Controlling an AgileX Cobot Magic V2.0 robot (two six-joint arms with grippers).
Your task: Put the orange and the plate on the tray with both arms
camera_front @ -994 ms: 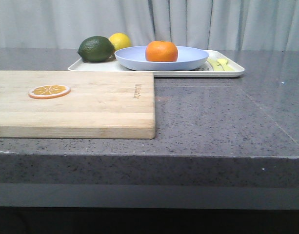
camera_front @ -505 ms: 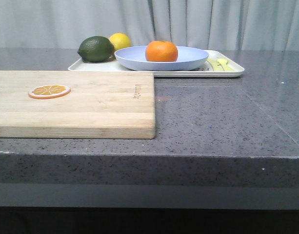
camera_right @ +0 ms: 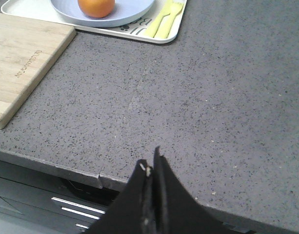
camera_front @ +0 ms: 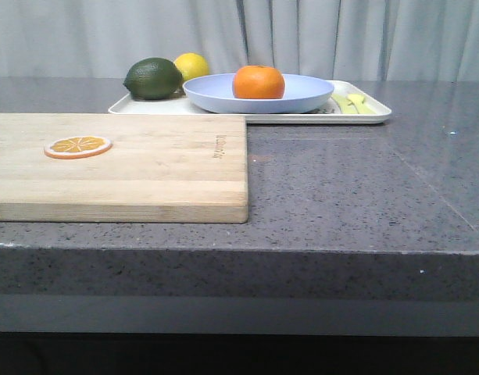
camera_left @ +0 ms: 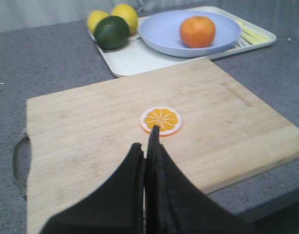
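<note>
A: Round bright-orange orange (camera_front: 259, 82) is sitting in the pale lavender-blue plate (camera_front: 302, 95) on the far white rectangular tray (camera_front: 373, 116); nothing is shifting since a second ago. Task looking complete.

B: Left gripper (camera_left: 148, 146) and right gripper (camera_right: 151, 168) are hanging near, fingers pressed together, holding nothing.

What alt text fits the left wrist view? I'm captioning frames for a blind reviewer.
The closed black left hand hovers over a wooden cutting board near an orange slice. Beyond it, the tray holds the plate with the orange, an avocado and two lemons.
</note>
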